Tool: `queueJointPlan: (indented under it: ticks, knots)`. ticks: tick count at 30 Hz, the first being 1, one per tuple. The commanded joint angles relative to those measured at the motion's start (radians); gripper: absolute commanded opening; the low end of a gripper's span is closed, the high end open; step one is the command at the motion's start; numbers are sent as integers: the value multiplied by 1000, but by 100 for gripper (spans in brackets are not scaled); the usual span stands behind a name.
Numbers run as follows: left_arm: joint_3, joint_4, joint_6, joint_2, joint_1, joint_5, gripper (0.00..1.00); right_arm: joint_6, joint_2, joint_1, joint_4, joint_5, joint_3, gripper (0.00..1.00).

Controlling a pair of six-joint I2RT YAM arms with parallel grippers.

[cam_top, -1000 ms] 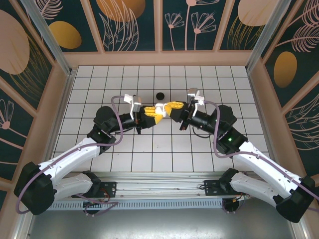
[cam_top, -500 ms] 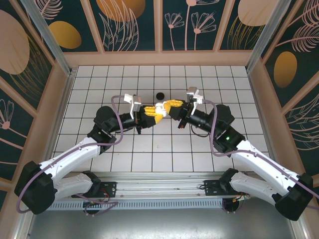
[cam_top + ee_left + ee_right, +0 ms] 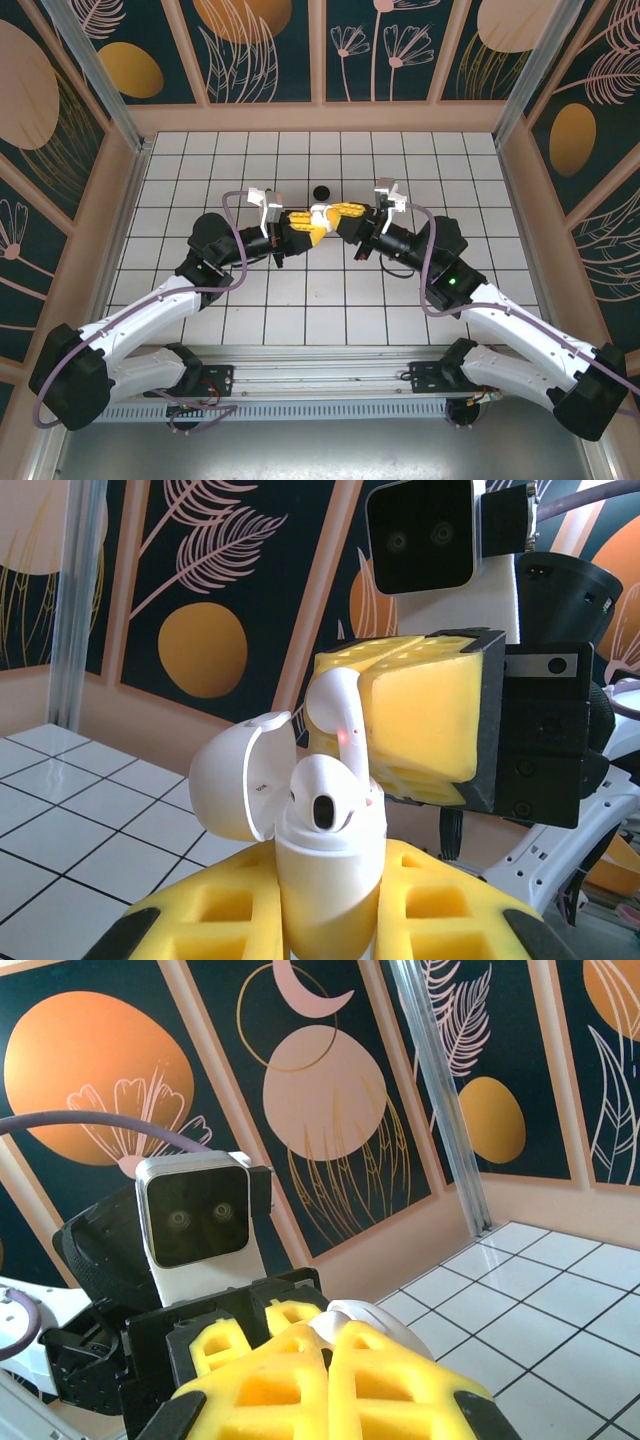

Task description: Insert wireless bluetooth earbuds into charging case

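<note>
Sitting in the case (image 3: 325, 875), one white bud (image 3: 323, 802) turns its dark opening toward the left wrist camera. A second bud (image 3: 334, 702) stands just above and behind it, stem down, with a small red light on the stem. Its lower end is hidden behind the first bud, so I cannot tell if it is inside its hole. The right claw (image 3: 390, 715) is clenched on this second bud, and the bud's head comes out at the tip of the yellow foam pads. The case is white and upright, with its lid (image 3: 235, 780) open to the left side of this view. The left claw (image 3: 330, 930) is clenched around the lower body of the case, one yellow pad at each side.

The right wrist view gives much less. Its own yellow fingers are pressed together, and a white round shape (image 3: 365, 1318) sits just behind their tips; I cannot tell if it is the lid or the case body. The buds are hidden there.

From the top view, both claws meet above the middle of the tiled floor (image 3: 450, 170), and the case is a small white spot between the yellow fingers. The buds are too small to tell. A small black round thing (image 3: 321, 191) lies on the floor just beyond the claws, apart from them.
</note>
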Motion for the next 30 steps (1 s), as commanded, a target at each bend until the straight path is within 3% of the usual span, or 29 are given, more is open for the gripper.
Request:
queueJointPlan:
  ticks: [1, 7, 25, 30]
  knots:
    - [23, 29, 19, -16, -5, -13, 0, 22, 14, 21, 26, -6, -16, 4]
    - [18, 8, 36, -38, -5, -36, 0, 34, 18, 22, -9, 7, -26, 5]
    - [6, -21, 57, -62, -5, -61, 0, 20, 2, 35, -90, 55, 2, 40]
    - [2, -30, 67, -62, -5, -70, 0, 13, -40, 35, -142, 134, 21, 46]
